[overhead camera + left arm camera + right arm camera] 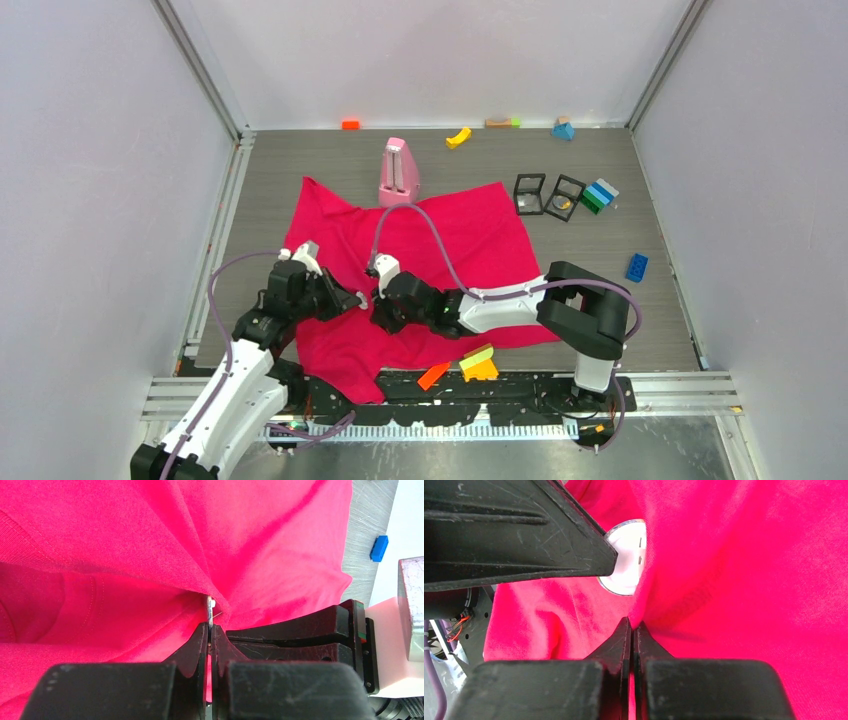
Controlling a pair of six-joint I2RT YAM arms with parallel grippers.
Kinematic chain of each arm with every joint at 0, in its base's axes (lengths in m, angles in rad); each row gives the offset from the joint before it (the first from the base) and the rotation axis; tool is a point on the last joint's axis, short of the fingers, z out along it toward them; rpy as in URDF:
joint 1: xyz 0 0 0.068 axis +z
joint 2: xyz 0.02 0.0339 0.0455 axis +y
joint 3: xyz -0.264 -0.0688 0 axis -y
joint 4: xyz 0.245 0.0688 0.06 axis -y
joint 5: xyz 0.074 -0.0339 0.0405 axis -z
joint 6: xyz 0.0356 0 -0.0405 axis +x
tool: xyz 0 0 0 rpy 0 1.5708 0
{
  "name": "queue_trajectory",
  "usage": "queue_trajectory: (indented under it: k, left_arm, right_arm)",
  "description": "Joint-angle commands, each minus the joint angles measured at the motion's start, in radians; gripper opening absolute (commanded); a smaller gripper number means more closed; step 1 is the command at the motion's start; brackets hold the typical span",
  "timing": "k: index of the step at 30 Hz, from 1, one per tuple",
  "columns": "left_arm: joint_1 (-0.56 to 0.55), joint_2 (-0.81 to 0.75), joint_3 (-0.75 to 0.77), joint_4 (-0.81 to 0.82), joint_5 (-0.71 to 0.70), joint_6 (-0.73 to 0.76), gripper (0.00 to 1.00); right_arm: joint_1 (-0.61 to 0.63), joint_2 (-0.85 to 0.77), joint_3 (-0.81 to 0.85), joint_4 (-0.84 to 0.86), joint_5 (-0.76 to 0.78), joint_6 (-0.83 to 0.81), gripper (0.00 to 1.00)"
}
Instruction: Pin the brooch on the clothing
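The clothing [470, 240] is a crimson-pink T-shirt spread wrinkled over the middle of the table. My two grippers meet tip to tip over its front left part. The left gripper [357, 299] is shut on the brooch [626, 560], a small round white disc with a silver rim. In the left wrist view the brooch [209, 609] shows edge-on as a thin metal strip sticking out of the shut jaws [210, 627], pressed against a fold of cloth. The right gripper [631, 622] is shut on a pinched ridge of the clothing [749, 580] right beside the brooch.
A pink metronome-shaped object [399, 172] stands at the shirt's far edge. Two black square frames [546, 195] and a green-blue block stack [599, 194] lie at the back right. A blue brick [636, 266] sits right. Orange [433, 376] and yellow [479, 364] blocks lie at the near edge.
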Motion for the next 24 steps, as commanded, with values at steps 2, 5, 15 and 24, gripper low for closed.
queue_trajectory:
  k: [2,5,15,24]
  left_arm:
    - [0.009,-0.017,0.006,0.080,0.019,-0.019,0.00]
    - [0.011,-0.017,0.005,0.086,0.022,-0.023,0.00]
    - [0.014,-0.020,-0.002,0.095,0.031,-0.030,0.00]
    - [0.016,-0.018,-0.009,0.109,0.040,-0.039,0.00]
  right_arm:
    - [0.005,0.014,0.029,0.042,-0.036,0.027,0.01]
    - [0.005,0.017,0.028,0.043,-0.064,0.031,0.01]
    - [0.005,0.027,0.036,0.045,-0.106,0.036,0.01]
    - [0.007,0.043,0.047,0.045,-0.129,0.040,0.01]
